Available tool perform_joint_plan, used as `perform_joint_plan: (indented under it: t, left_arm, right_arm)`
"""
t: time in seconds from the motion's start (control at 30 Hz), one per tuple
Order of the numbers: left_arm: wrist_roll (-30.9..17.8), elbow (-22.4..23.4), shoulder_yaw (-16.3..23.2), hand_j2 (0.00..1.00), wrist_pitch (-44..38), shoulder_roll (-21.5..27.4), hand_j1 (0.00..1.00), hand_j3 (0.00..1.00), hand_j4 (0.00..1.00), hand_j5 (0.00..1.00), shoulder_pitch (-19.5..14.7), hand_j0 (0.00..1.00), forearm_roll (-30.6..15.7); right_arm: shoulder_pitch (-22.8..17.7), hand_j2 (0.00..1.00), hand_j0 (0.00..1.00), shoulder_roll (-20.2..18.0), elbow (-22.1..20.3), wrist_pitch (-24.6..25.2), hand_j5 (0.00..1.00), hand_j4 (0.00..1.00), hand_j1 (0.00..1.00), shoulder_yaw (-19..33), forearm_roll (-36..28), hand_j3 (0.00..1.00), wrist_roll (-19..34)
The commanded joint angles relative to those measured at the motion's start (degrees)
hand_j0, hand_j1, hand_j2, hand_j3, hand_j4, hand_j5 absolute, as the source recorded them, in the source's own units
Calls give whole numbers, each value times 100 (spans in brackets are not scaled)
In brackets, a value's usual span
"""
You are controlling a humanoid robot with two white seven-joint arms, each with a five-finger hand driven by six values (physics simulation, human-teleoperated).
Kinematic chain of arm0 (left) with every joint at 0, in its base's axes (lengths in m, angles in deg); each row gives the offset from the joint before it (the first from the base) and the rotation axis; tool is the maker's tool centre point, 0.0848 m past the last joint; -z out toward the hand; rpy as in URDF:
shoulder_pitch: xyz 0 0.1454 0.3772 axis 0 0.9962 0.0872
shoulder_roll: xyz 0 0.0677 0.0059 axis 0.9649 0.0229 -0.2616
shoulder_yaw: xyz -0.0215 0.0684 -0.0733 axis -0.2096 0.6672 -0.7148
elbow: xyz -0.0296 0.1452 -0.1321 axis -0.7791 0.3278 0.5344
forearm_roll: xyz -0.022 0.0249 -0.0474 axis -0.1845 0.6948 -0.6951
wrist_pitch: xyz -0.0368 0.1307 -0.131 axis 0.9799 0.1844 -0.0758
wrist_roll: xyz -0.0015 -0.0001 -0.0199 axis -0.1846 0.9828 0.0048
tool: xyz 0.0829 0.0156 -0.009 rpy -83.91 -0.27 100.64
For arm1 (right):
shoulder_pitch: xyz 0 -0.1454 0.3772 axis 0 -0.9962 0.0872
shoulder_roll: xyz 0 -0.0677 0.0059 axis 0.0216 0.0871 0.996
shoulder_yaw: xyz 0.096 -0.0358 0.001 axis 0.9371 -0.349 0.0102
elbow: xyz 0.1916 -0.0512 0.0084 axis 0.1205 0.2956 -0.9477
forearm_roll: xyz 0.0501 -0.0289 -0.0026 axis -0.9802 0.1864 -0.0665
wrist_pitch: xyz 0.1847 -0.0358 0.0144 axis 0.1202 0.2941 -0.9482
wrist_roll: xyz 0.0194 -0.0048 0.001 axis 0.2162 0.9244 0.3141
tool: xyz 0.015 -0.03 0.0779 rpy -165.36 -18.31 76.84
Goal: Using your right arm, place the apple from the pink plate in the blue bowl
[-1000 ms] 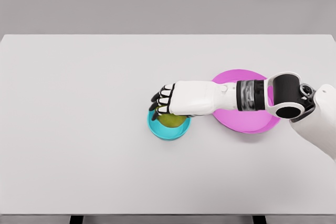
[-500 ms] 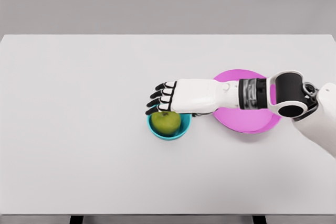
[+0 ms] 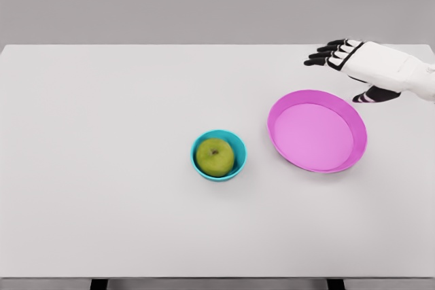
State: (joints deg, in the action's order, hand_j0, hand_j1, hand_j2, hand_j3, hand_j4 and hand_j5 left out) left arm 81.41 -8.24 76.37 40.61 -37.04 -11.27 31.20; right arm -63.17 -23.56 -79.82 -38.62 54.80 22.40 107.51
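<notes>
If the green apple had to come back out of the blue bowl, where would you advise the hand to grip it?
Grip the apple from straight above, fingers around its upper half. It sits stem-up and the blue bowl rings its lower sides closely, so only the top is free. The right hand, open beyond the pink plate, would probably need to return over it.

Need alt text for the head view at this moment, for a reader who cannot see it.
A green apple sits in a small blue bowl near the middle of a white table. To its right lies an empty pink plate, and the right hand hovers open beyond the plate's far right edge, holding nothing.
</notes>
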Motion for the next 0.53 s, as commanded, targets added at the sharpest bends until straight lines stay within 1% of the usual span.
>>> perform_joint_plan:
  t: [0.0, 0.07, 0.13, 0.23, 0.37, 0.5]
  left_arm:
    - [-1, 3, 0, 100, 0, 0, 100, 100, 100, 100, 0, 100, -3]
    - [-1, -6, 0, 100, 0, 0, 100, 100, 100, 100, 0, 100, -3]
    - [-1, -6, 0, 100, 0, 0, 100, 100, 100, 100, 0, 100, -3]
    - [-1, -6, 0, 100, 0, 0, 100, 100, 100, 100, 0, 100, -3]
    - [-1, -6, 0, 100, 0, 0, 100, 100, 100, 100, 0, 100, -3]
    - [-1, -6, 0, 100, 0, 0, 100, 100, 100, 100, 0, 100, -3]
  right_arm:
    - [0, 100, 100, -8, 360, 15, 100, 100, 100, 269, -44, 100, -2]
    - [-282, 100, 100, 71, 343, 15, 100, 100, 100, 445, -44, 100, -2]
    - [-405, 100, 100, 124, 308, 15, 100, 100, 100, 454, -35, 100, -2]
    - [-432, 100, 100, 151, 317, 15, 100, 100, 100, 462, -44, 100, -2]
    - [-502, 100, 100, 291, 343, 15, 100, 100, 100, 462, -35, 100, -2]
    - [-502, 100, 100, 291, 343, 15, 100, 100, 100, 462, -35, 100, -2]
